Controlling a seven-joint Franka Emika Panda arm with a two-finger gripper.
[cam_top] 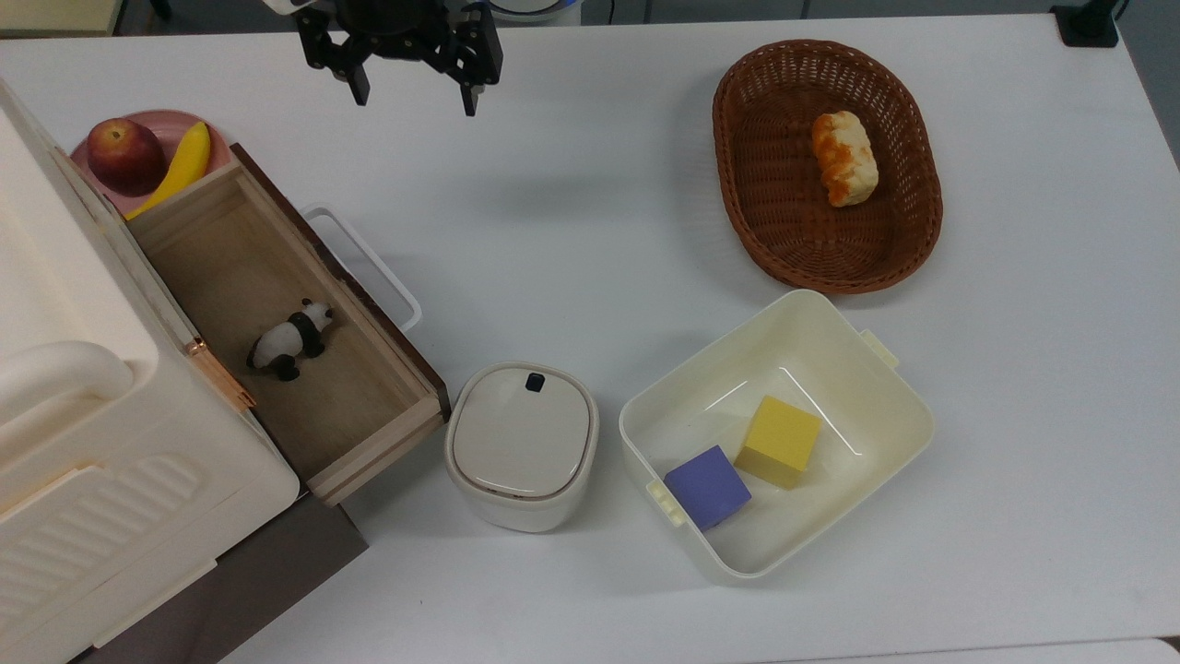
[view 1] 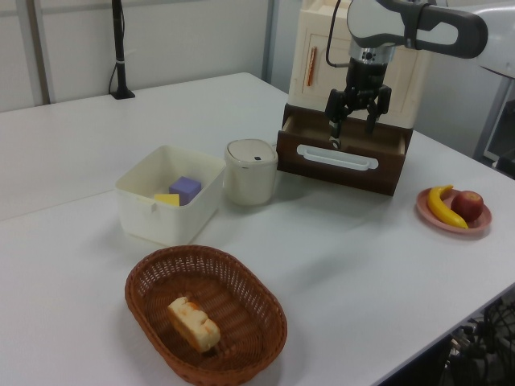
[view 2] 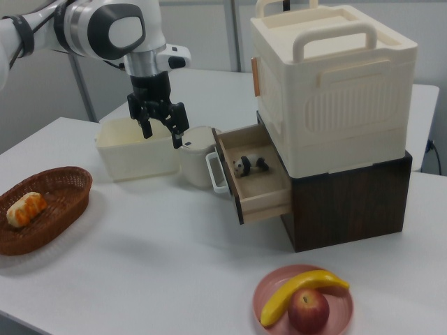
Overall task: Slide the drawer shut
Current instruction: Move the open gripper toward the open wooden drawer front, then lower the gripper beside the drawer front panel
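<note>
The drawer [cam_top: 230, 258] stands pulled out of the dark cabinet base under the cream cabinet [cam_top: 55, 277]. Its light-wood box holds a small panda figure [cam_top: 290, 339]. Its dark front panel [view 1: 342, 167] carries a white loop handle [cam_top: 369, 266]. My gripper [cam_top: 415, 101] hangs open and empty over the table beyond the handle, near the top view's upper edge. In the left view the gripper [view 1: 352, 130] shows in front of the drawer's upper edge. In the right view the gripper [view 2: 163, 137] hovers to the left of the drawer [view 2: 258, 195], above the lidded container.
A lidded cream container [cam_top: 521, 443] sits right by the drawer's front corner. Beside it stands a cream bin [cam_top: 811, 516] with a yellow and a purple block. A wicker basket [cam_top: 756, 184] holds bread. A pink plate [cam_top: 171, 120] holds an apple and a banana.
</note>
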